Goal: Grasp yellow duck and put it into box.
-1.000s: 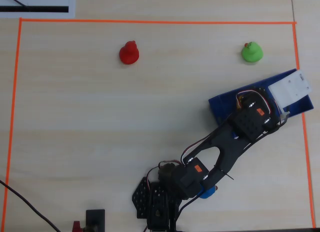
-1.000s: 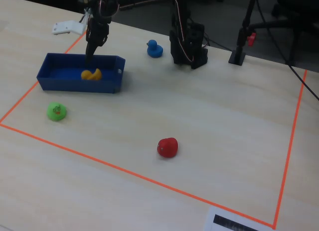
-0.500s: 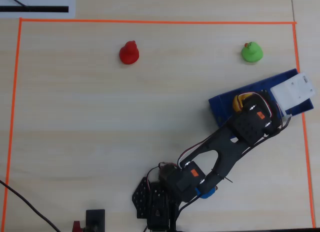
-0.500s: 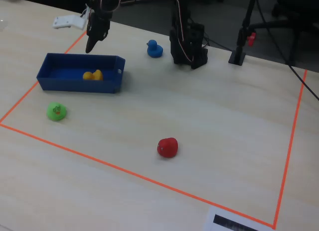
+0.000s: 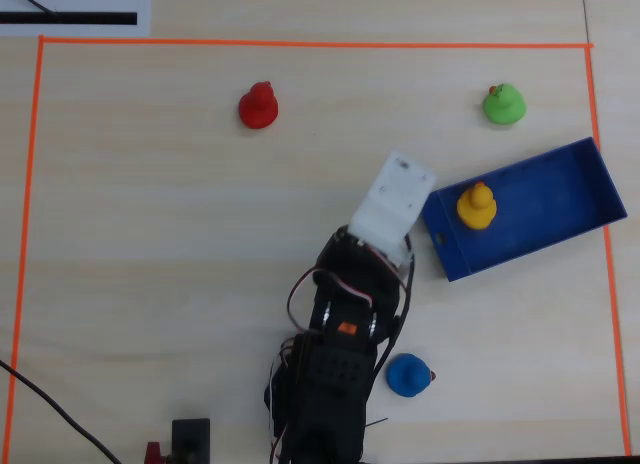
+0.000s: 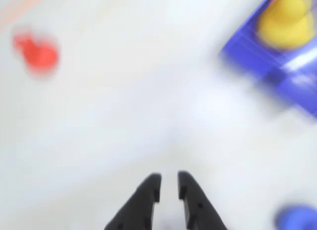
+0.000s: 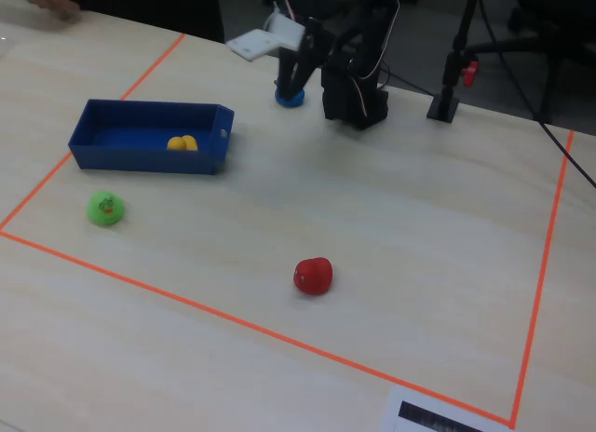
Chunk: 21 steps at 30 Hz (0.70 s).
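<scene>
end effector [image 6: 167, 183] withdrawn from box [image 5: 560, 219]

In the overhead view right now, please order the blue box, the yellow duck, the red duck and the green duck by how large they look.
1. The blue box, clearly the largest.
2. The yellow duck, red duck and green duck look about the same size; I would not rank them.

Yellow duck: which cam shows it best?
Overhead view: the yellow duck sits sharp and unobstructed inside the blue box. In the wrist view it is blurred at the top right corner; in the fixed view it is small and partly hidden by the wall.
</scene>
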Tool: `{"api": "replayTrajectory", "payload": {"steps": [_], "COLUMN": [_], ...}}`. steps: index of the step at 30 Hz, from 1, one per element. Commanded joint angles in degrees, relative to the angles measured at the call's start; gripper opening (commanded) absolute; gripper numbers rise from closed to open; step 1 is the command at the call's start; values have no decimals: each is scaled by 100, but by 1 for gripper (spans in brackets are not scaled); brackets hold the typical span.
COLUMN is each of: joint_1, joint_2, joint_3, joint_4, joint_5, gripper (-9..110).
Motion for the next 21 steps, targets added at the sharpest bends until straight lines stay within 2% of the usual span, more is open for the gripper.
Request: {"api": "replayTrajectory", "payload": {"steps": [1,5,11,21], "joint_1": [-747,-976,-1204,-1635], "joint_2": [1450,2162,2716,3015], "joint_3": [940,1863,3287,4482], "joint_4": [932,861,26,-536], "joint_5": [-158,-677,-1468,-1468], "gripper": [0,0,0,0]}}
